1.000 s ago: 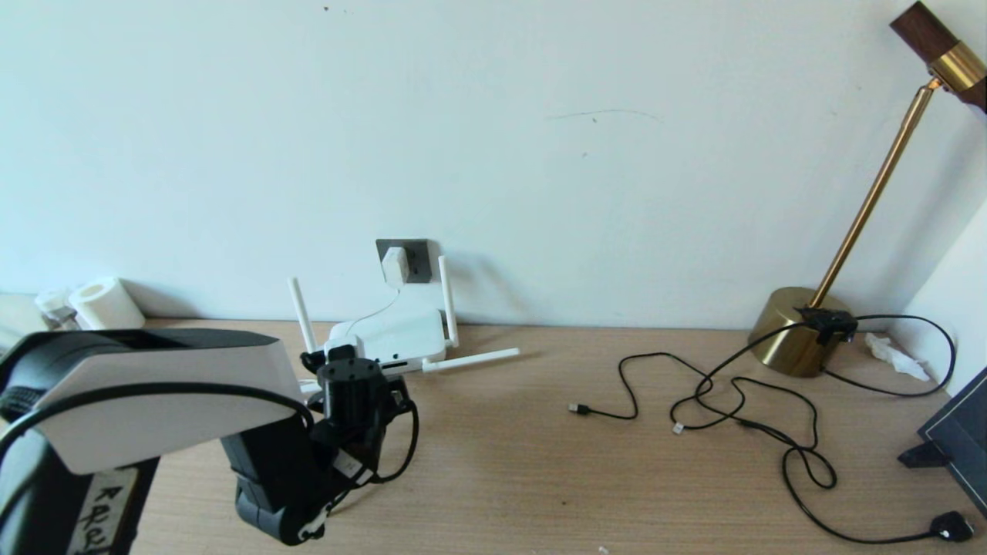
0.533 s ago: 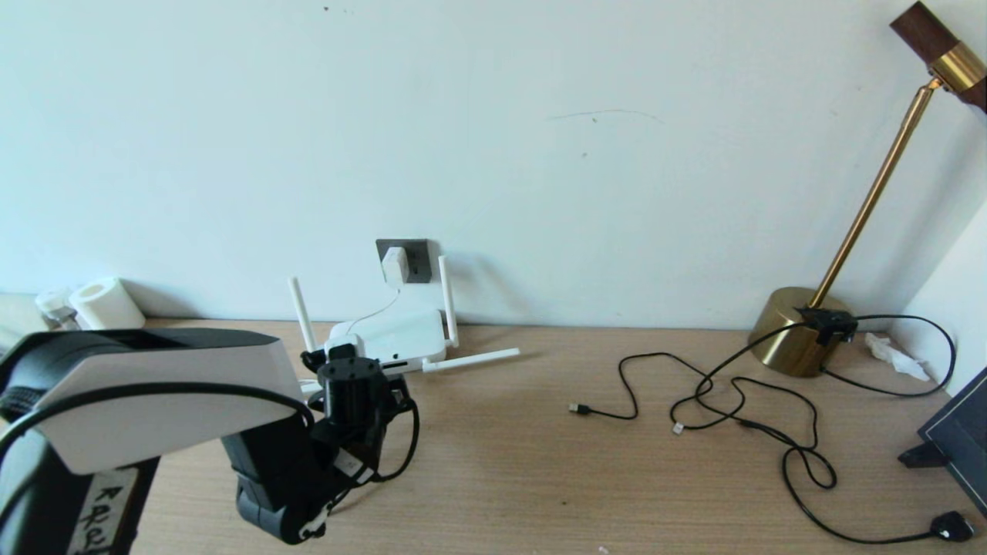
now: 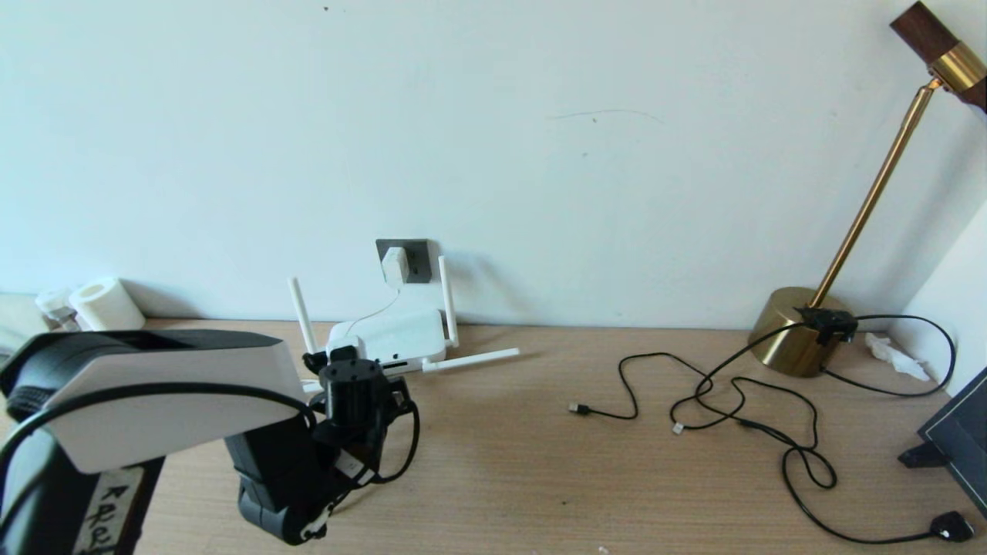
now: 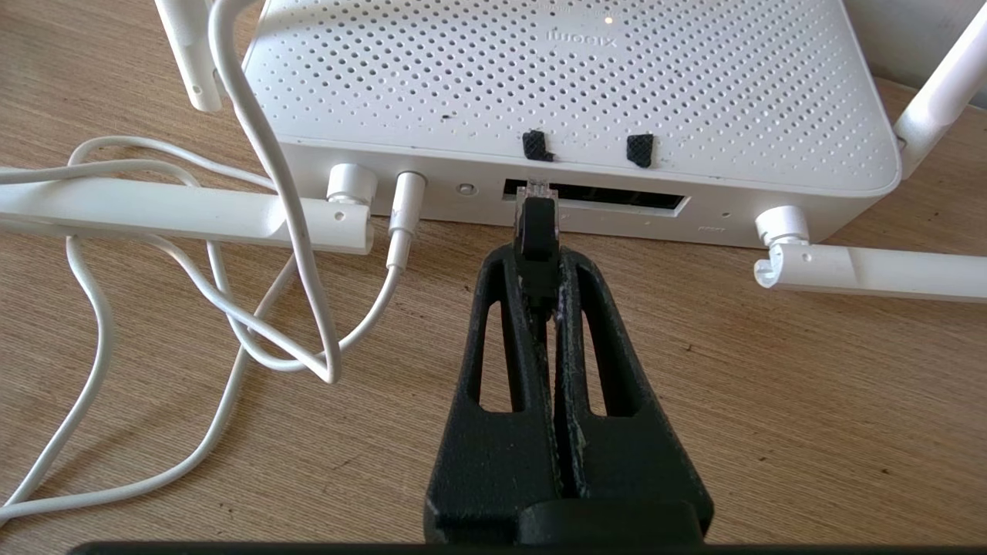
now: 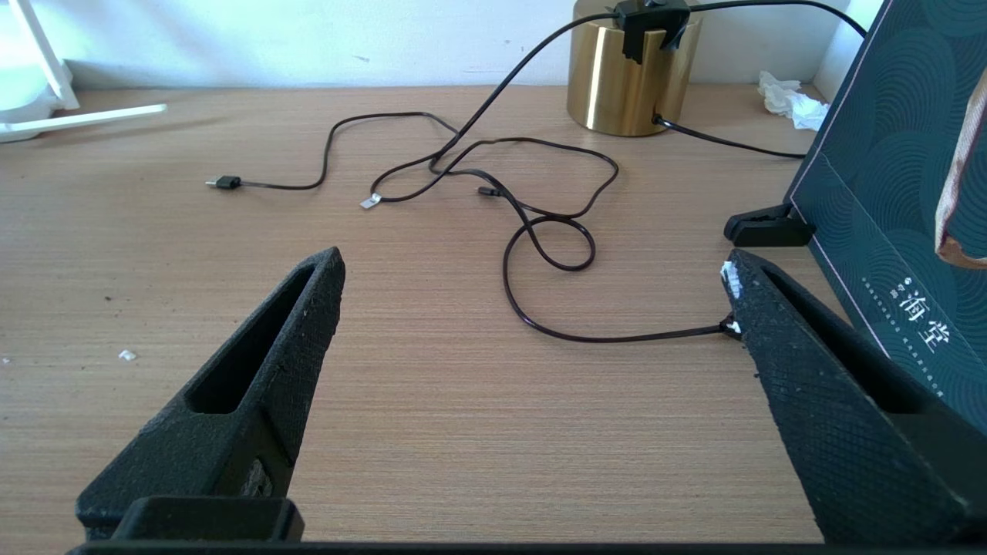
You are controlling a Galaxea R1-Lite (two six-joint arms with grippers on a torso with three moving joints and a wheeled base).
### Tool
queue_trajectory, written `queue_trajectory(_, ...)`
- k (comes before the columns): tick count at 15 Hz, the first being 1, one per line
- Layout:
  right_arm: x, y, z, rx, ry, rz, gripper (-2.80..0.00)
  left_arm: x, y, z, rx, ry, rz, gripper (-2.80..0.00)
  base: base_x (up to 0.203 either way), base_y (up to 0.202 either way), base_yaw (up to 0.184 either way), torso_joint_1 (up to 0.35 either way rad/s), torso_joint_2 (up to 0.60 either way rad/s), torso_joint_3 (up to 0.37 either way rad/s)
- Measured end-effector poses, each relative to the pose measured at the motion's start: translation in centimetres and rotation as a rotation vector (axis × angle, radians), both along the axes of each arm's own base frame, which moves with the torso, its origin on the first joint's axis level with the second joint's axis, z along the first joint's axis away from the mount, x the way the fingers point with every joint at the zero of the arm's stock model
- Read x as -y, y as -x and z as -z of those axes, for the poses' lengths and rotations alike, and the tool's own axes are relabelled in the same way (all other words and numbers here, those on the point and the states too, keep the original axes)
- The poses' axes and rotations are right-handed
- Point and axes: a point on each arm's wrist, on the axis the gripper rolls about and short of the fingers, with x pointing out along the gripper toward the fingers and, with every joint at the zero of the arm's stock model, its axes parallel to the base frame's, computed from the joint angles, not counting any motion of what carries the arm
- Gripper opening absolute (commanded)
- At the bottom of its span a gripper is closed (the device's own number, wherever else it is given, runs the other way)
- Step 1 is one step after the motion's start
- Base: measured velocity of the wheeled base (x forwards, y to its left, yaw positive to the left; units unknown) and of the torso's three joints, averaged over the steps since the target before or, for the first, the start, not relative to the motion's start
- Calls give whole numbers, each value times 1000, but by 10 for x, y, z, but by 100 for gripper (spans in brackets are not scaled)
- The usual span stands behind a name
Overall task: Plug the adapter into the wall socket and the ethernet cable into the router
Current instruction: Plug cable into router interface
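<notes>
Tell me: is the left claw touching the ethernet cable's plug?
Touching. The left wrist view shows the left claw shut on the ethernet cable, its clear tip at the router port.

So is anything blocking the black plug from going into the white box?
No, nothing visible blocks it. The left gripper pinches the ethernet cable, whose clear tip sits right at the router's dark port slot. The white cord lies off to one side.

Router (image 3: pixel 389 337) on desk (image 3: pixel 540 462), below wall socket (image 3: pixel 417 260).

Bright, even daylight; soft shadows, seemingly sharp.
</notes>
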Motion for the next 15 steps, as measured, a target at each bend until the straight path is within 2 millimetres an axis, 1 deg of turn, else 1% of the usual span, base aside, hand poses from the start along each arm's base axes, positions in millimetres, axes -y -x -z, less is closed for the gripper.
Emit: queue_trajectory(15,0,0,0,0,0,0,0,-1,0,1,-4,-2,-3,-280,0,0,0,0,0,0)
